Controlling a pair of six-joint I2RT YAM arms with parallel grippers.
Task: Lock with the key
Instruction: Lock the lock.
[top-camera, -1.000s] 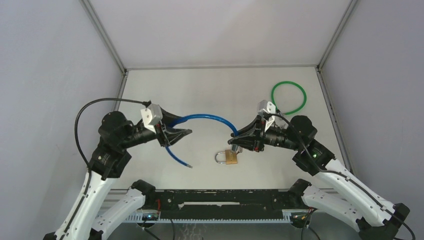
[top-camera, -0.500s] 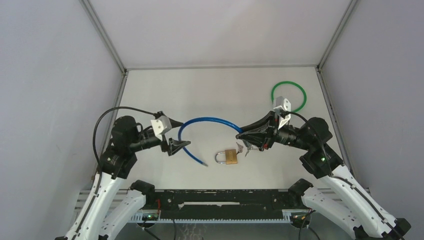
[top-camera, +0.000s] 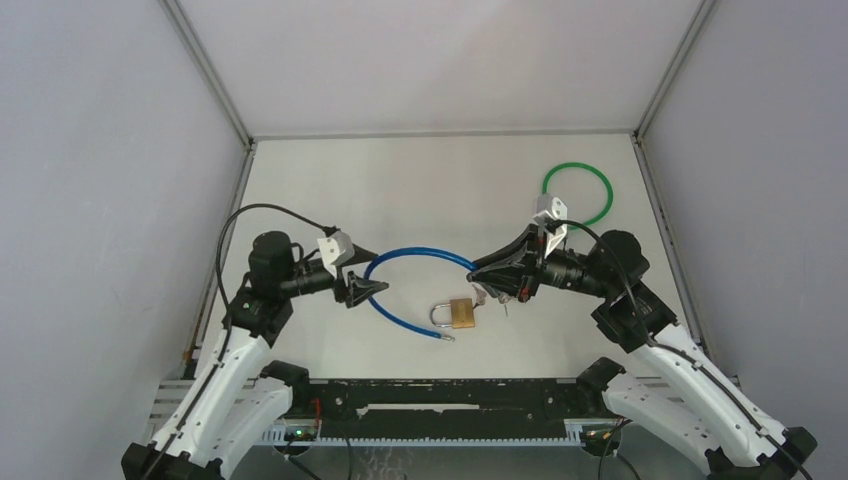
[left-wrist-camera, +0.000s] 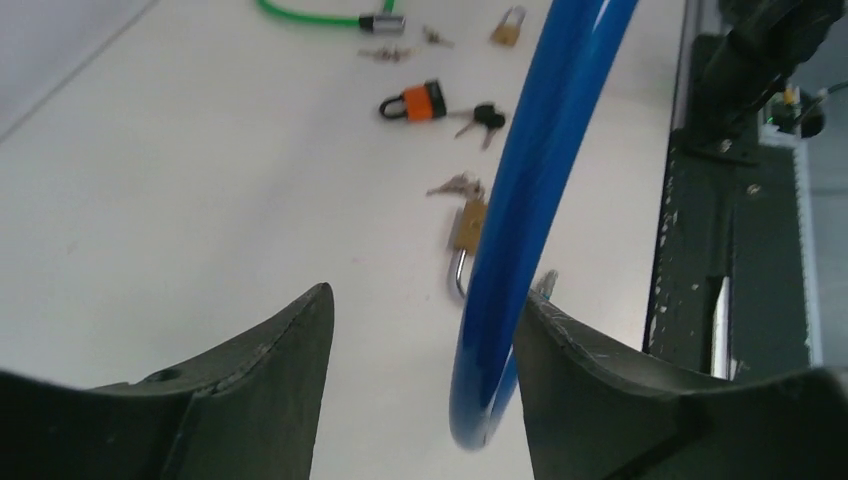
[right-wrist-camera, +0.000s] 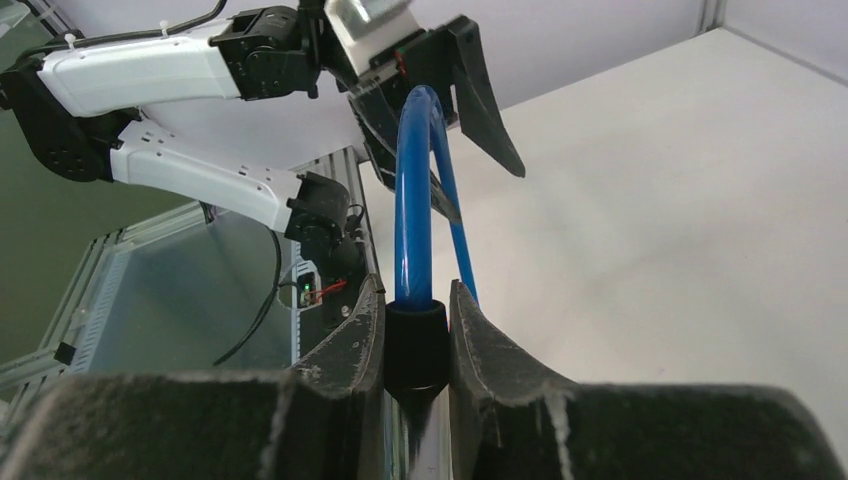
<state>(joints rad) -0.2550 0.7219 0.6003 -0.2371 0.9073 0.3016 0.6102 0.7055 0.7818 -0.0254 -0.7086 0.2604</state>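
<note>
1 blue plastic-coated cable lock, arched at centre frame. Right gripper clenched on its black end collar. Left gripper released, jaws straddling the cable. 1 brass padlock flat on the white table, lower centre.

Blue cable, brass-gold padlock, green cable ring, orange padlock, white table

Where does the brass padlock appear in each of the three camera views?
Top external: brass padlock lies lower centre, beside the free end of the blue cable.
Left wrist: near centre, partly hidden behind the blue cable.
Right wrist: not in it.
Shared landmark: the blue cable, which rises at centre in the right wrist view.
</note>
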